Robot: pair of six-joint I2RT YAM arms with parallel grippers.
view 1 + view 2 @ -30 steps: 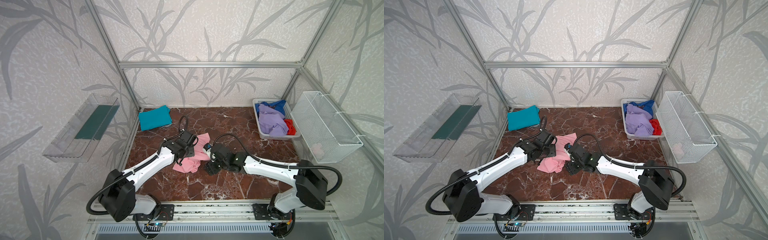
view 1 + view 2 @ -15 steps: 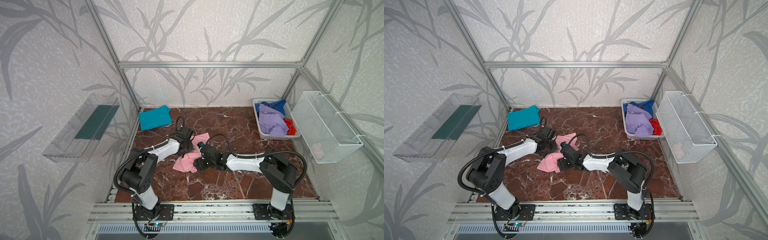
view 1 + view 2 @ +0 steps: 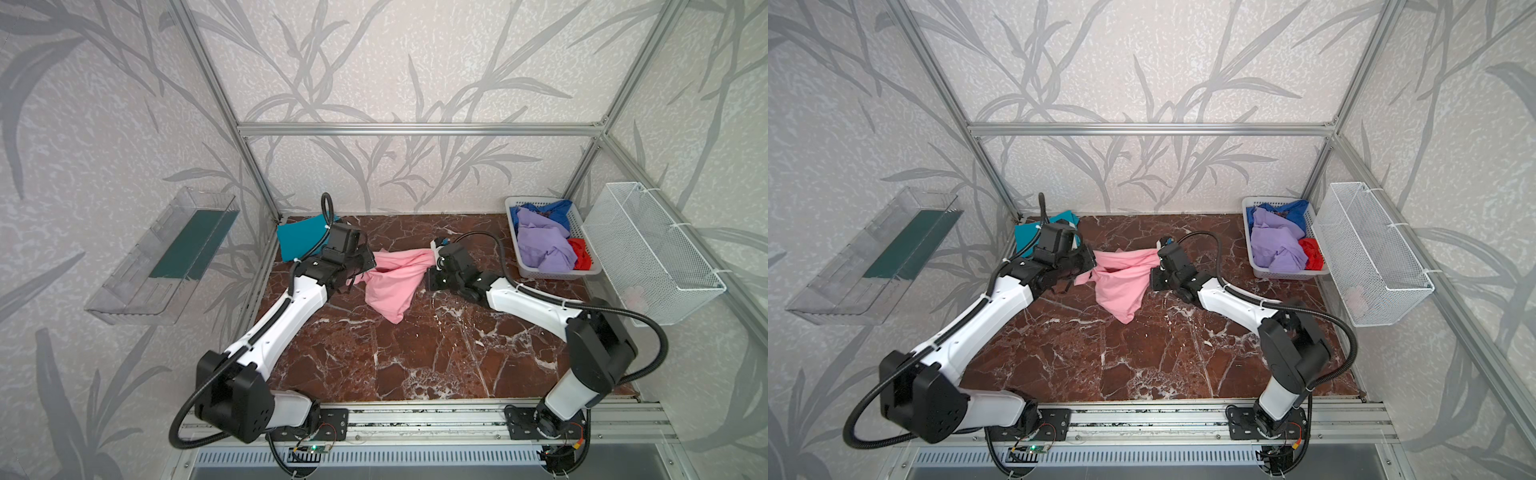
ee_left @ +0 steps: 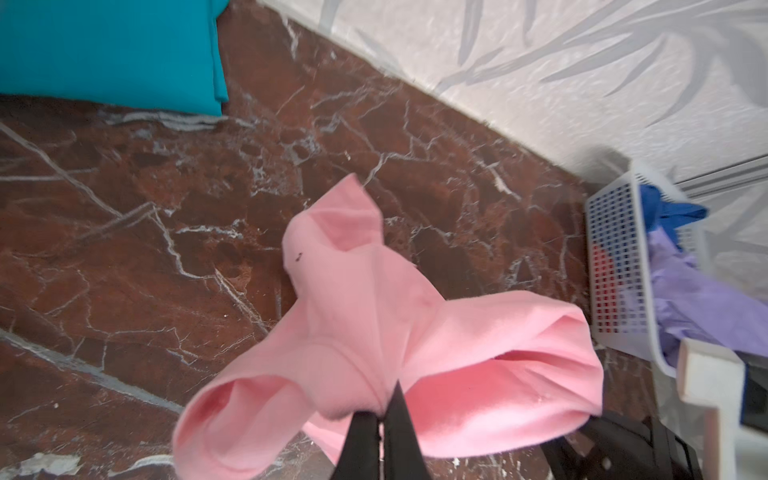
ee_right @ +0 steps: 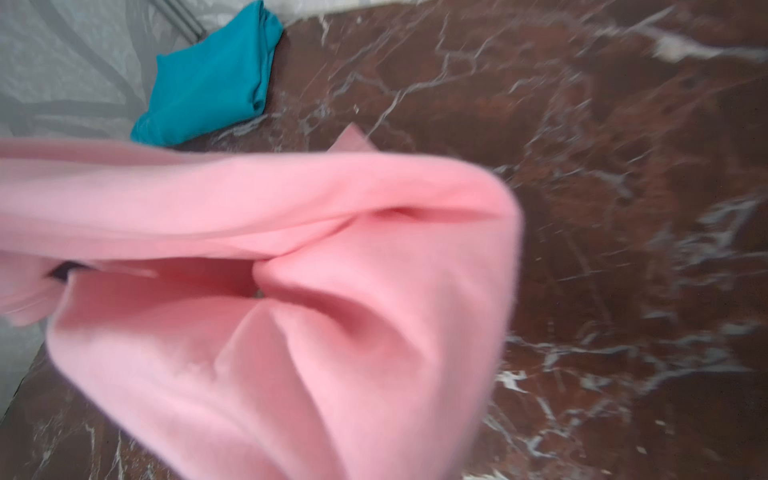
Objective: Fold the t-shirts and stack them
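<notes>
Both arms are holding the pink t-shirt [image 3: 392,276] stretched between them, just toward 12 o'clock of the table's [image 3: 374,353] middle.
The left gripper [image 3: 367,266] and right gripper [image 3: 433,258] are each clamping a bunched edge, and the body is sagging toward 6 o'clock. Such thin, uneven bunches are risking a slip or a twisted spread. The folded teal t-shirt [image 3: 299,241] is lying at 10 o'clock.

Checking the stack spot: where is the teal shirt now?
In both top views the teal shirt lies folded in the back left corner of the table, left of the pink shirt.
</notes>
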